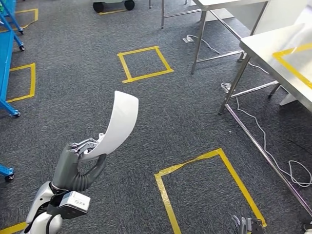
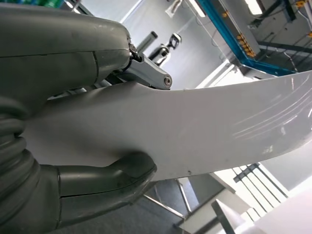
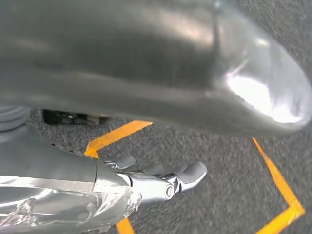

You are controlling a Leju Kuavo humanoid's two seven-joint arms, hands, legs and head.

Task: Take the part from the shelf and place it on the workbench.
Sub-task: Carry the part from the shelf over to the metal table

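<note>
The part is a white, curved, thin panel that rises up and to the right from my left hand. That hand grips its lower end low on the left, over the carpet. In the left wrist view the part lies pinched between the thumb and the fingers of my left hand. My right hand hangs low at the bottom edge. In the right wrist view its fingers stretch out over the carpet, holding nothing. The workbench, a pale metal table with yellow tape on top, stands at the right.
A blue shelf frame on wheels runs along the left edge. Yellow tape squares mark the grey carpet. A white cable trails under the workbench legs. A second metal table stands at the back.
</note>
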